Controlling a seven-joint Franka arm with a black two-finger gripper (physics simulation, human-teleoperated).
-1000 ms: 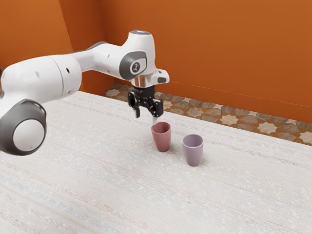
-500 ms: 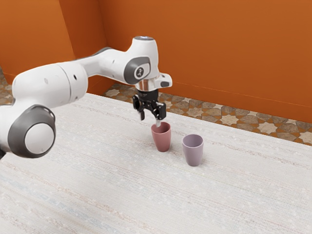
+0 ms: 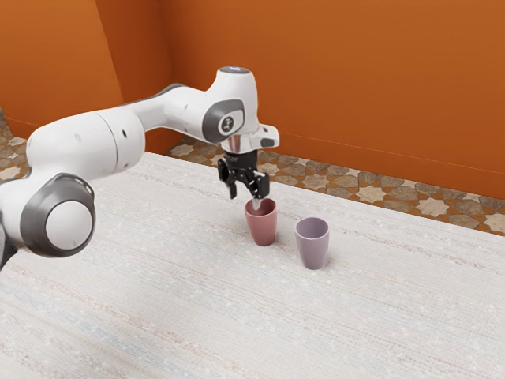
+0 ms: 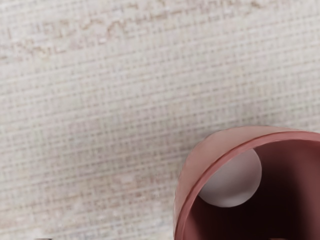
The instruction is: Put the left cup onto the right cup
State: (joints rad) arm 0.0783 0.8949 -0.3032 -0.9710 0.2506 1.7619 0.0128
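Exterior view | claw [image 3: 252,197] at pink cup [image 3: 261,227] rim | purple cup [image 3: 312,243] beside

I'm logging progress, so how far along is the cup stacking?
Done: the gripper sits at the rim of the reddish cup, fingers open. In hand: the grasp, not yet closed; the cup stands on the table. Left: close, lift, carry it over and set it on the purple cup, standing apart toward the exterior view's right.
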